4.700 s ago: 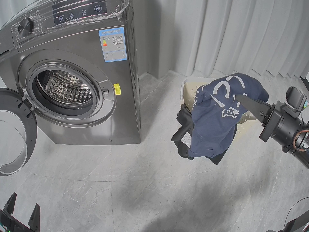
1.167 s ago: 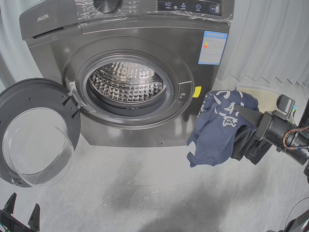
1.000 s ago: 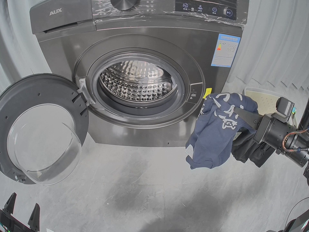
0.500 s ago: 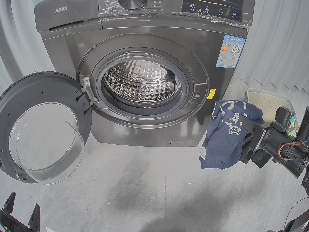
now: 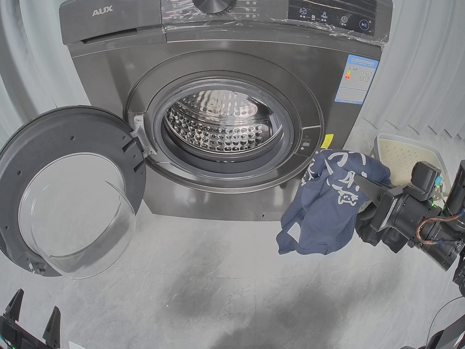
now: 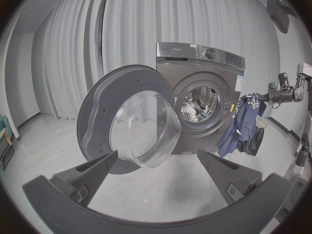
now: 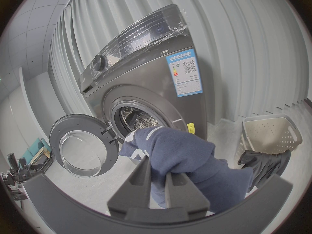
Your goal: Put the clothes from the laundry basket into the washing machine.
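Navy shirt (image 5: 334,199): since 0.5 s ago the whole head view has slid, so the camera moved; against the washer (image 5: 227,49) the shirt's hem has swung toward the lower right corner of the front panel and now overlaps it. The shirt hangs off the floor, right of the open drum; right gripper (image 5: 361,182) pinches its upper fold, jaws pressed on cloth. Fingertips are buried in the fabric; a black garment (image 5: 373,224) is partly hidden behind shirt and arm and drapes over the basket (image 5: 407,156) rim. Shirt's long axis is vertical, hem down. Door (image 5: 72,190) is swung wide; left gripper (image 5: 34,311) sits low at the frame corner, cut off, jaws spread, holding nothing.
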You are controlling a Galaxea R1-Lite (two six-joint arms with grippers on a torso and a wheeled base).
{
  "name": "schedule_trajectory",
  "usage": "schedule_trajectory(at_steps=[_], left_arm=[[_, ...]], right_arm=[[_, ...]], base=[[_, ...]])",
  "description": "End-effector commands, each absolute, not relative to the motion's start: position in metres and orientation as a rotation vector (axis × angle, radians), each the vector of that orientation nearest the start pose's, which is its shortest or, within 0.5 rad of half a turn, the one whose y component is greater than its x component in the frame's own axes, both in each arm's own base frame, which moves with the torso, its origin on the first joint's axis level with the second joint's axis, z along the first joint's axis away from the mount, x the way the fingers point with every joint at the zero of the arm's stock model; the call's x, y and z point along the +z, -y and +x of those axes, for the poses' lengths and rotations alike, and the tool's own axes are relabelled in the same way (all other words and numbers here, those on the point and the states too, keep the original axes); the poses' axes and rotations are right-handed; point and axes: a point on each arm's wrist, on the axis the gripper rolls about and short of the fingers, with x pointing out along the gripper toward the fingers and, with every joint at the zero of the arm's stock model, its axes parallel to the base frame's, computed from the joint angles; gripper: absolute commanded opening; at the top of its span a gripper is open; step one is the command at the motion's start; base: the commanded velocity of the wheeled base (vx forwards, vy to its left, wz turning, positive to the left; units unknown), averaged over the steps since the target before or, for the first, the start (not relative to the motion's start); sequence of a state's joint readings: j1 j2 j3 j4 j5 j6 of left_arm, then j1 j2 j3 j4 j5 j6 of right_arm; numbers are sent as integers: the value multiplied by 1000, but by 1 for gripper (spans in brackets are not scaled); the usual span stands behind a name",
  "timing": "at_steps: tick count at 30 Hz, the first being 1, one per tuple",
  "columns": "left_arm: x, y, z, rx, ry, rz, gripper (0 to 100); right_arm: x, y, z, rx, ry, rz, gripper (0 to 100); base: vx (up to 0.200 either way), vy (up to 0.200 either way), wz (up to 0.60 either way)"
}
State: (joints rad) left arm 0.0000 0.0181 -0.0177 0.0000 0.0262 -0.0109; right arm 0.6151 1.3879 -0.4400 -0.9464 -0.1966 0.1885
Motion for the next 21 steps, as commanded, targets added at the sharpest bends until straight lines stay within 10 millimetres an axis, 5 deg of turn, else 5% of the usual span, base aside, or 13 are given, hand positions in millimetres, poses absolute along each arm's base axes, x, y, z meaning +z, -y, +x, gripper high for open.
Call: schedule_trajectory(at_steps=[1, 7, 12, 15, 17, 21], left_arm=[[76, -1, -23, 26, -3, -11, 100], [76, 0, -21, 26, -17, -8, 100], [78, 0, -23, -9, 8, 29, 100], [135, 4, -35, -134, 183, -47, 100], [154, 5, -33, -187, 174, -49, 100], [157, 8, -3, -366, -14, -42, 100]], right_arm=[[193, -128, 178, 445, -61, 177, 0], [197, -144, 186, 481, -50, 185, 0], [200, -161, 175, 600, -38, 204, 0], [197, -175, 177, 677, -13, 216, 0], [198, -181, 182, 680, 11, 227, 0], [204, -199, 197, 692, 73, 258, 0]], base=[[0, 0, 0], [0, 0, 0], [0, 0, 0], [0, 0, 0], [0, 0, 0], [0, 0, 0]])
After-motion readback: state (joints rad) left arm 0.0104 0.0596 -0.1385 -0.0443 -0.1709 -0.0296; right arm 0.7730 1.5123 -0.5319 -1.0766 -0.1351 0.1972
